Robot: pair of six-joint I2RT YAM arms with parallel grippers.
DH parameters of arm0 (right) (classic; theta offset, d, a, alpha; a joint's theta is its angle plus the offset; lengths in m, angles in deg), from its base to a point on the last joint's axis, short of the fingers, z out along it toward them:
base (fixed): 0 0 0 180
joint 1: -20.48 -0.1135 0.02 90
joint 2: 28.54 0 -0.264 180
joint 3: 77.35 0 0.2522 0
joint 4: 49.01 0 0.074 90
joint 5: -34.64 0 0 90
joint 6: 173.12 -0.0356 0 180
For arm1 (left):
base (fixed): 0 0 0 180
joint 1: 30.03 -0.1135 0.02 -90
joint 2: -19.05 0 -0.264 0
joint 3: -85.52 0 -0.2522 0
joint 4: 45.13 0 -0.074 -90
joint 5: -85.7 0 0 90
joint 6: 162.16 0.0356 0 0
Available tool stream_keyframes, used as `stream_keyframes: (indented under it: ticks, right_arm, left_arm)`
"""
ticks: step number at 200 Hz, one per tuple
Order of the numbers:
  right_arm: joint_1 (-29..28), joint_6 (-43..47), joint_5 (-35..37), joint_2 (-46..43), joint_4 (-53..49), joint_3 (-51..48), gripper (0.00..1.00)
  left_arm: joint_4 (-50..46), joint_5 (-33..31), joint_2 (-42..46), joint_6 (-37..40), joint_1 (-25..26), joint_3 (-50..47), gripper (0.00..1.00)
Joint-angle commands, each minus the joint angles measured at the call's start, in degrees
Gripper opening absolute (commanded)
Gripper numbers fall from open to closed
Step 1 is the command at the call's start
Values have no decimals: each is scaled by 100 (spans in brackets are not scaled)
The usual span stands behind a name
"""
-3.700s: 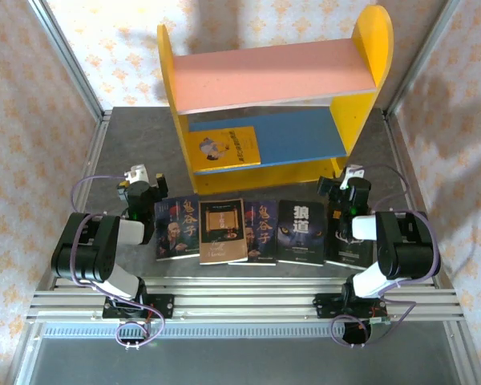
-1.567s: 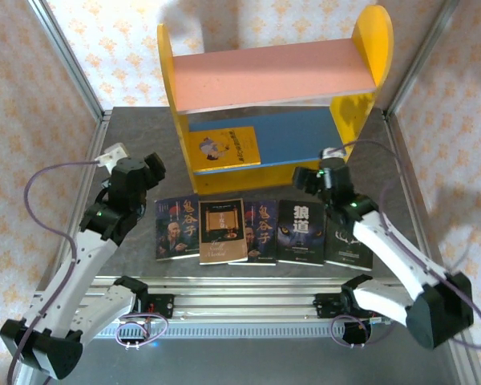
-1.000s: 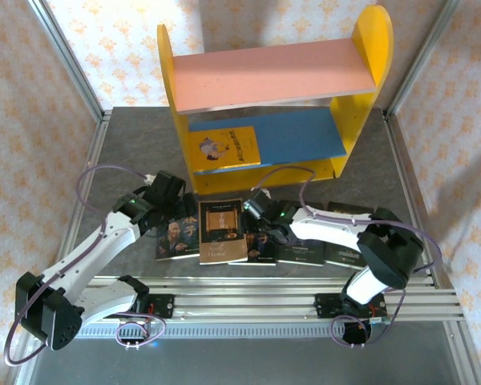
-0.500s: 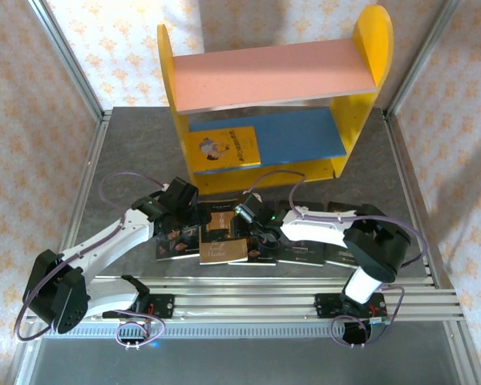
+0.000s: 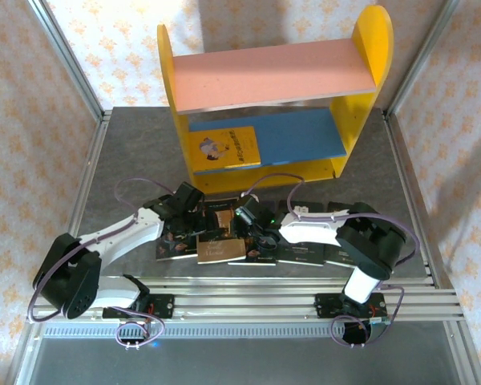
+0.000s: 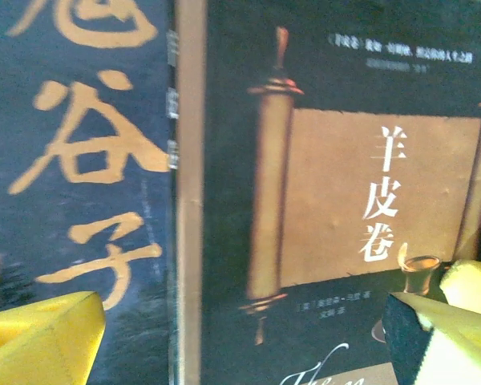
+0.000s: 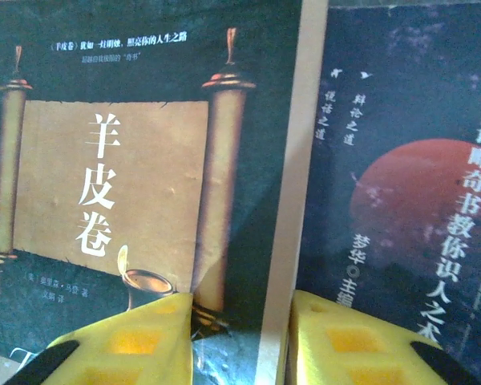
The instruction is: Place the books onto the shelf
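Several books lie flat in a row before the shelf (image 5: 276,76). The tan-brown scroll book (image 5: 219,245) is second from the left. My left gripper (image 5: 199,215) hovers open over that book's left edge, its yellow fingers (image 6: 44,337) wide apart on either side of the spine (image 6: 188,200). My right gripper (image 5: 242,220) straddles the scroll book's right edge (image 7: 293,200) with its jaws narrowed. One pad (image 7: 136,341) rests on the cover and the other (image 7: 353,341) sits beside the edge. A narrow gap shows between the pads.
A yellow-covered book (image 5: 222,147) lies on the shelf's blue lower board. A dark blue book (image 6: 80,144) borders the scroll book on the left. Another with a red disc (image 7: 409,200) borders it on the right. The right arm covers parts of the right-hand books.
Both arms have reached in from the sides and met over the tan-brown book. The right jaws have narrowed over the last second, while the left jaws stay wide.
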Motion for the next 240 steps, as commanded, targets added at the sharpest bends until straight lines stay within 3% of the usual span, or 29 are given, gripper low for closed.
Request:
stream_keyframes:
  ticks: [1,23,74,137,191,240]
  right_arm:
    - [-18,4,153,356,-452,-364,26]
    - [-17,-23,151,360,-428,-425,19]
    - [-14,22,77,438,-478,-380,14]
    - [-13,21,-6,563,-466,-280,12]
    - [-16,30,-59,580,-521,-221,13]
    - [-19,-40,-176,564,-457,-271,15]
  left_arm:
    - [234,213,-188,117,75,107,91]
    - [251,260,-369,150,120,208,90]
    - [400,475,-503,188,164,306,90]
    - [914,952,395,238,182,142,89]
    - [1041,1029,478,167,182,10,80]
    - [981,903,251,161,182,18,62]
